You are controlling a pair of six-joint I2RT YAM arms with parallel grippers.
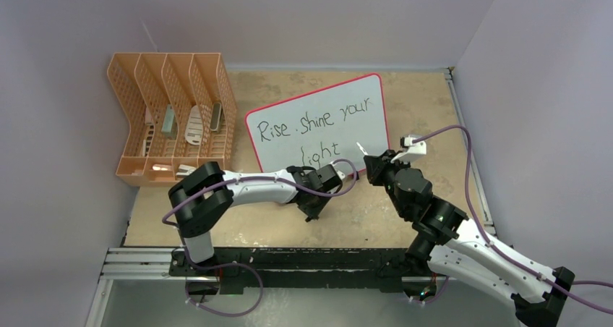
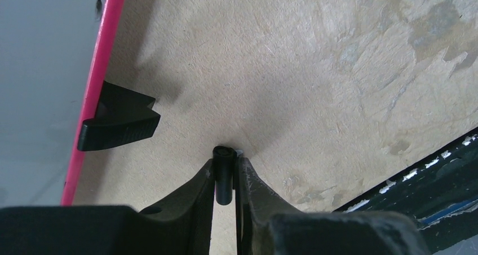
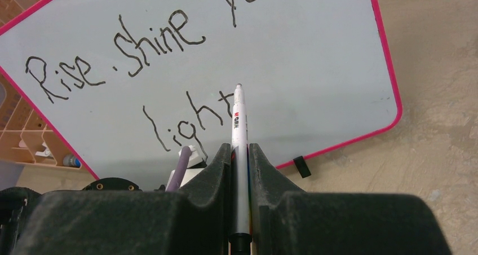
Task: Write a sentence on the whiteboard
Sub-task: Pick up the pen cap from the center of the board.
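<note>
Two right fingers (image 3: 217, 173): clamped on a white marker (image 3: 239, 125), one finger on each side of its barrel.
Marker axis: ran straight out from between those fingers, tip foremost, pointing at the whiteboard (image 3: 315, 69); the tip sat beside the "t" of "light", and whether it touched could not be told.
Left fingers (image 2: 194, 196): closed on a small black cylinder (image 2: 223, 176), held low over the worktop (image 2: 315, 69), just in front of the board's lower edge.
Whiteboard: stood propped on the worktop, one black foot (image 2: 118, 125) showing under its red-pink rim, face toward the arms; long axis ran left to right, the right end farther back.
Sentence (image 3: 118, 52): black lettering in two lines along the board's long axis, "Rise . shine your" above "light".
Left of board: orange mesh rack (image 1: 173, 117), just beside it.
</note>
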